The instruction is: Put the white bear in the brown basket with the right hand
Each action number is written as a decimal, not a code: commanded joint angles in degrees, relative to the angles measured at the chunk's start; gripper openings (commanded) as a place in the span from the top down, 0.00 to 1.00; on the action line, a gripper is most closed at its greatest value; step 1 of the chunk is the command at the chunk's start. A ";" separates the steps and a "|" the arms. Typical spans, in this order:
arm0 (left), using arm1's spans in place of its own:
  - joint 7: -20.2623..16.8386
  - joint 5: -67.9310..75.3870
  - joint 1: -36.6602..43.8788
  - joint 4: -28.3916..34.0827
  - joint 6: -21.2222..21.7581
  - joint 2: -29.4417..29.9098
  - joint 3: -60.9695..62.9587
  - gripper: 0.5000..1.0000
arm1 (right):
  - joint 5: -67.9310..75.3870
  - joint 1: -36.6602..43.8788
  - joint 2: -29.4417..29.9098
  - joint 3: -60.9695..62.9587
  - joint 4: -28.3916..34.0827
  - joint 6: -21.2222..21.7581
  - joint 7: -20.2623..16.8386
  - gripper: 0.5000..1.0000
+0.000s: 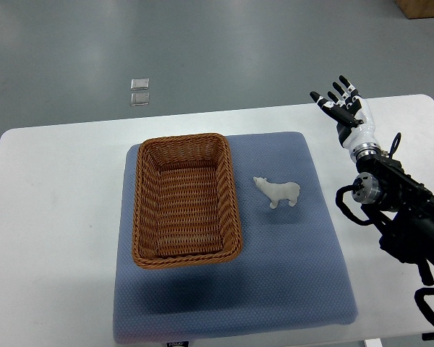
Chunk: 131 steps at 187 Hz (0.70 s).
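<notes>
Bear (pixel 278 192) right of basket (pixel 186 200), on mat (pixel 289 275)

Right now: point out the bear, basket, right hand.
white bear (pixel 278 192), top view, on its body.
brown basket (pixel 139 210), top view, on its left rim.
right hand (pixel 343 105), top view, on its palm.

White bear (pixel 278 192), brown woven basket (pixel 186 199)

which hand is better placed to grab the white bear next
Right. The right hand is in view with fingers spread, holding nothing, over the table's far right, on the same side as the small white toy bear, which stands on the blue mat right of the brown wicker basket. No left arm shows.
</notes>
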 commanded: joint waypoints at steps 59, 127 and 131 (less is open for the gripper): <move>0.00 0.01 0.00 -0.01 -0.01 0.00 0.01 0.00 | -0.02 0.17 -0.34 -0.09 -0.02 -0.09 0.01 0.15; 0.00 0.01 0.00 -0.01 -0.01 0.00 0.10 0.00 | -0.02 0.17 -0.87 0.00 -0.02 -0.09 0.01 0.15; 0.00 0.01 0.00 -0.01 -0.01 0.00 0.10 0.00 | -0.02 0.17 -0.87 0.00 -0.02 -0.09 0.01 0.15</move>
